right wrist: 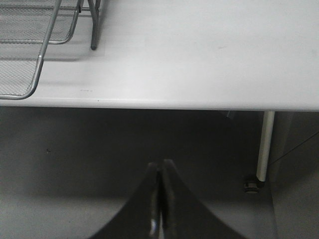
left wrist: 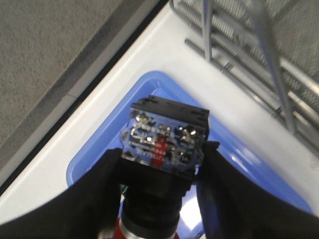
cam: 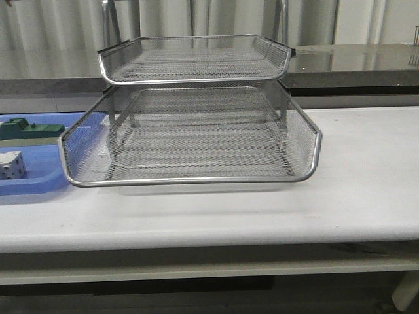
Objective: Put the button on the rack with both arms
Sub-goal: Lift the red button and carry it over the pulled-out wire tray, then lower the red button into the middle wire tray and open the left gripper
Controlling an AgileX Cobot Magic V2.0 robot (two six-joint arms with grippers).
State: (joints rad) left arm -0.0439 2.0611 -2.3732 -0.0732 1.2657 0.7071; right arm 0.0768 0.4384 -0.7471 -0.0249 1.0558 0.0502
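In the left wrist view my left gripper (left wrist: pixel 161 158) is shut on the button (left wrist: pixel 165 138). I see its black rear block with metal screws facing the camera, its black body lower down, and a bit of red cap at the frame's edge. It hangs above the blue tray (left wrist: pixel 144 89). The silver wire-mesh rack (cam: pixel 190 178) stands mid-table; part of it (left wrist: pixel 239 47) lies beyond the tray. My right gripper (right wrist: pixel 159 167) is shut and empty, off the table's front edge, with the rack's corner (right wrist: pixel 36 74) to one side. Neither gripper shows in the front view.
A flat blue tray (cam: pixel 39 184) left of the rack holds a green block (cam: pixel 29 129) and a white cube (cam: pixel 12 165). White tabletop (cam: pixel 366 170) stretches right of the rack. A table leg (right wrist: pixel 264 144) stands below the edge near my right gripper.
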